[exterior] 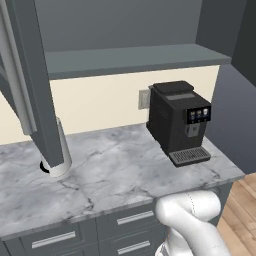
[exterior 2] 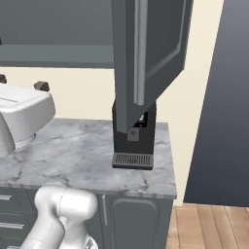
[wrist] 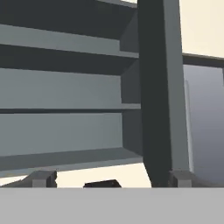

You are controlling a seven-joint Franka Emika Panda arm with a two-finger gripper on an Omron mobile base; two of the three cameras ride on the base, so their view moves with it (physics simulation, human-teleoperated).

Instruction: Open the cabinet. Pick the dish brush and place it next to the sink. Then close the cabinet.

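Note:
The cabinet [exterior: 125, 60] stands open, with a bare grey shelf showing inside. One of its doors [exterior 2: 146, 58] hangs swung out over the counter, its silver bar handle [exterior 2: 140, 48] facing me. The other door [exterior: 30, 75] is swung out at the left. My gripper [exterior 2: 22, 82] is at the left, below the cabinet, fingers pointing up and open, with nothing between them. In the hand view the gripper [wrist: 112, 179] faces the cabinet shelves [wrist: 65, 87] and a door edge [wrist: 157, 87]. The dish brush is out of view, and so is the sink.
A black coffee machine [exterior: 180, 122] stands on the marble counter [exterior: 115, 175] at the right, partly behind the open door [exterior 2: 133, 141]. My white wrist and hand are behind the left door. Drawers [exterior: 130, 220] run below. A dark tall panel [exterior 2: 219, 121] bounds the right.

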